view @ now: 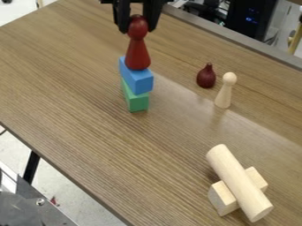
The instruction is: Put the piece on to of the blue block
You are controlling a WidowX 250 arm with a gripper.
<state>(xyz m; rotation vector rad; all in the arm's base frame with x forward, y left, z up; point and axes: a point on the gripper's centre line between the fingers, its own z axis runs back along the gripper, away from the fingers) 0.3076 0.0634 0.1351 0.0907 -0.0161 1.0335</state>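
Observation:
The black gripper (137,29) hangs at the top edge, left of centre, around the head of a dark red peg-shaped piece (137,54). That piece is upright, its wide base on top of the blue block (137,77). Beneath the blue block is a green block (137,100), which stands on the table. Whether the gripper holds the red head cannot be made out.
Right of the stack, a small maroon bulb-shaped piece (206,77) and a pale wooden peg (225,91) stand on the table (88,92). At the lower right, a wooden cylinder (239,182) lies across a wooden block (222,198).

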